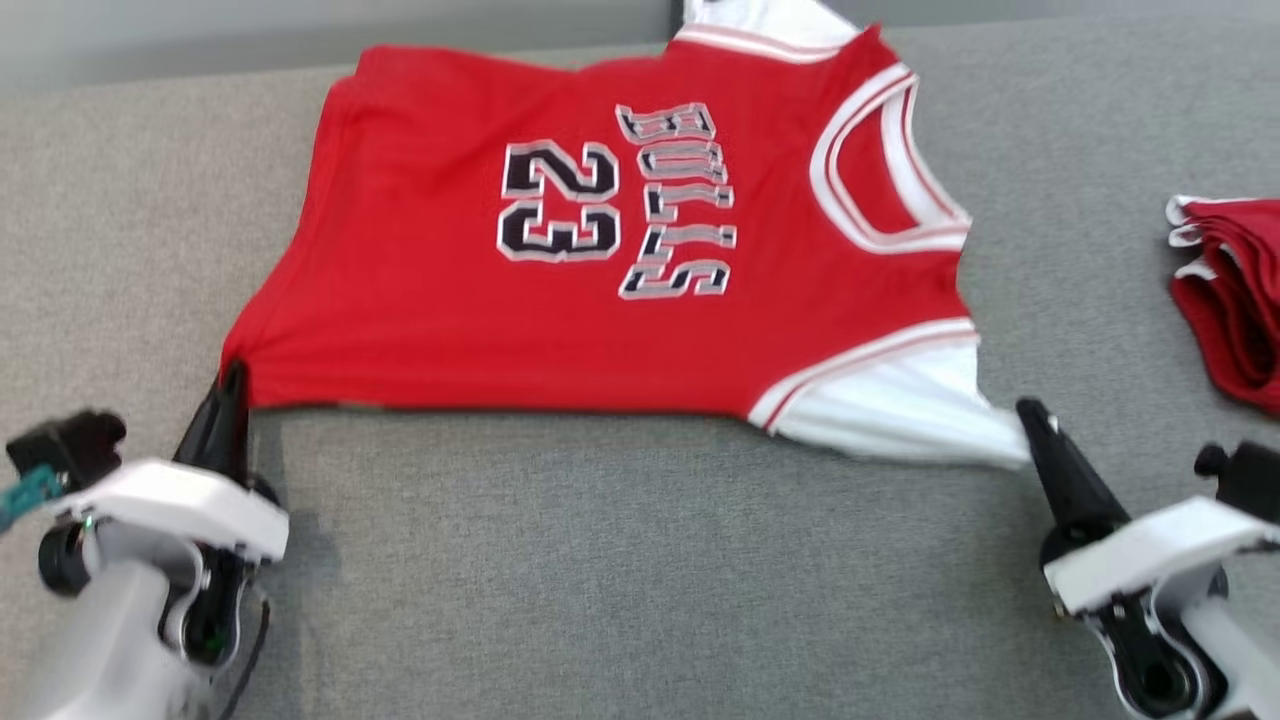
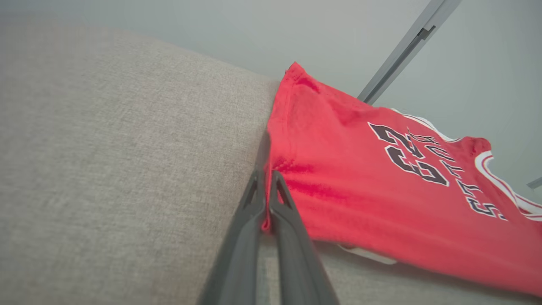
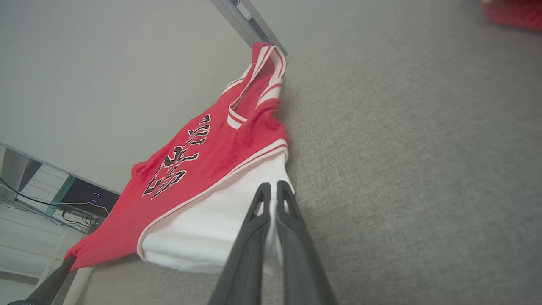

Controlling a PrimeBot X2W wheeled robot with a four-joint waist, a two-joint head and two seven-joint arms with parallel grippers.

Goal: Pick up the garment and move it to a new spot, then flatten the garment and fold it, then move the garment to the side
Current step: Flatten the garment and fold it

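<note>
The garment [image 1: 600, 330] — a red sleeveless jersey with white trim, the number 23 and the word BULLS across its chest — lies spread across the far half of the grey fabric-covered tabletop [image 1: 620, 560]. In the head view its hem is to the left and its neck opening to the right, with the far shoulder strap reaching the tabletop's back edge.

The left claw [image 1: 232, 375] has its two dark fingers pressed together on the near hem corner. In the left wrist view the red cloth is pinched between the tips and puckers there, and the rest of the jersey runs away to the right of the fingers.

The right claw [image 1: 1030, 412] is likewise closed, its fingers clamped on the tip of the white fabric that shows below the near armhole. In the right wrist view that white panel lies to the left of the fingers and against them.

The jersey's near edge runs fairly straight between the two claws, and both wrist views show a shadow under it, so that edge seems raised a little off the tabletop.

A second red garment [image 1: 1240, 300] — bunched, with white trim — sits at the right edge, well apart from the jersey.
</note>
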